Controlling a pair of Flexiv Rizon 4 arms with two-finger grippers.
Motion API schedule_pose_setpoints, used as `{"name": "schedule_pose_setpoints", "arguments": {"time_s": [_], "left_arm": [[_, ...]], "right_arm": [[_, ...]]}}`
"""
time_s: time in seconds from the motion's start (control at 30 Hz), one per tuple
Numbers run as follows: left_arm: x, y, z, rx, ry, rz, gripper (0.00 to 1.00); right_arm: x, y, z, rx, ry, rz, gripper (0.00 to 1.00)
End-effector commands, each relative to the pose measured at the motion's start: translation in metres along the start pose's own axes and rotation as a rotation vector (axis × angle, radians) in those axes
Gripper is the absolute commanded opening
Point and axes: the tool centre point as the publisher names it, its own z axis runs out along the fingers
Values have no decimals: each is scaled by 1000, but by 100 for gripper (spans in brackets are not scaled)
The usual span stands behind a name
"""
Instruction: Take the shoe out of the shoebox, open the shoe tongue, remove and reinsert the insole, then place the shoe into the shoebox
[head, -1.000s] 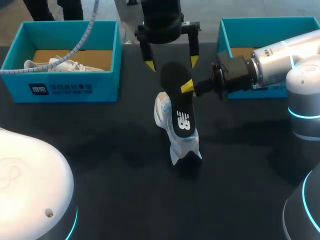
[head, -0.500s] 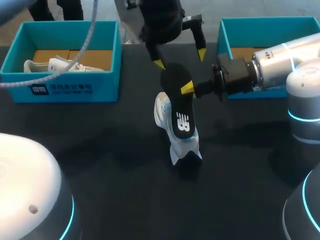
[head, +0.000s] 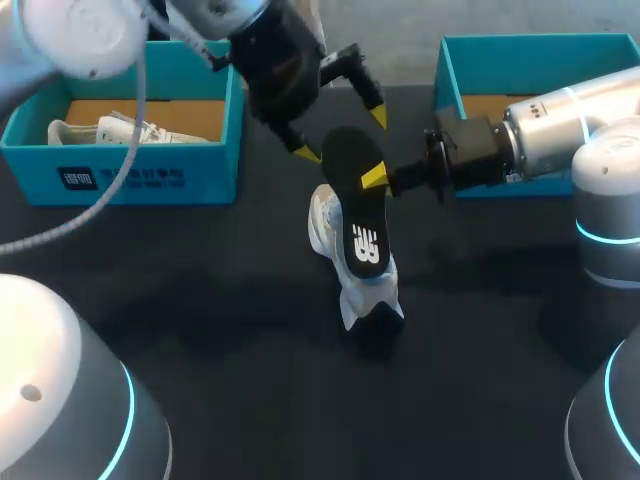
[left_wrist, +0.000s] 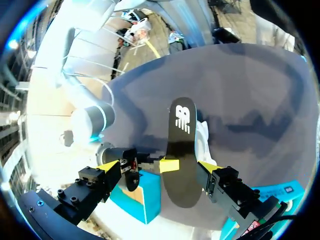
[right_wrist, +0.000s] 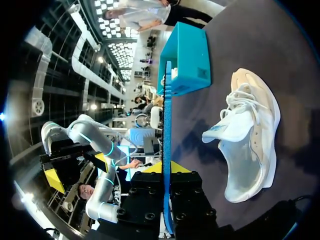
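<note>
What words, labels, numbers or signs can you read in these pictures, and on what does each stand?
Insole: a white logo mark only, with no word or number to quote.
Left shoebox, front wall: a dark label with white print, too small and blurred to read.
Shoe: no readable print shows.

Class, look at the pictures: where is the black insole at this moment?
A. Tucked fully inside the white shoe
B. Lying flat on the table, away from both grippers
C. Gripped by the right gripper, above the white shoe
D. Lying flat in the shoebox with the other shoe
C: the insole stands pinched in the right gripper over the white shoe, while the left gripper is open near the insole's upper end.
</note>
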Motion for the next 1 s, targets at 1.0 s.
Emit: {"name": "schedule_pose_setpoints", "arguments": {"time_s": [1.0], "left_arm": [[50, -12, 7, -73, -761, -10, 100]], "right_arm": [[-1, -4, -9, -13, -9, 38, 0]]}}
